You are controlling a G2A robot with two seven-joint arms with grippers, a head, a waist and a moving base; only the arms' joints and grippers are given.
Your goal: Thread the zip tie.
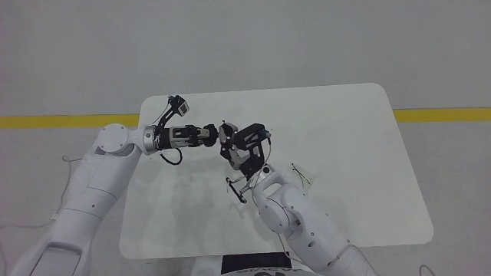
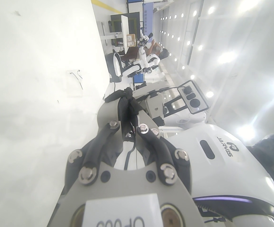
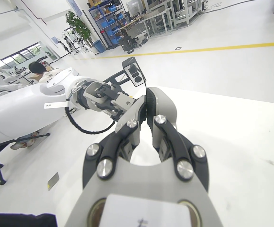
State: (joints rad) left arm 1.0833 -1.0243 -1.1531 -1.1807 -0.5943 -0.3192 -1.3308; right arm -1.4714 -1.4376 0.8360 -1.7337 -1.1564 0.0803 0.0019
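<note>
From the top I count two arms meeting over the tabletop (image 1: 368,123) and at least two zip ties (image 1: 301,173) lying on it beside the right arm; left wrist shows the left gripper (image 2: 127,111) with jaws closed, right wrist shows the right gripper (image 3: 148,112) likewise, and I cannot tell whether either pinches anything.

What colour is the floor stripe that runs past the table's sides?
The floor stripe is yellow; the top view shows it best.

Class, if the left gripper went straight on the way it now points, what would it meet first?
The right gripper, almost tip to tip with the left gripper; whether they touch is unclear.
</note>
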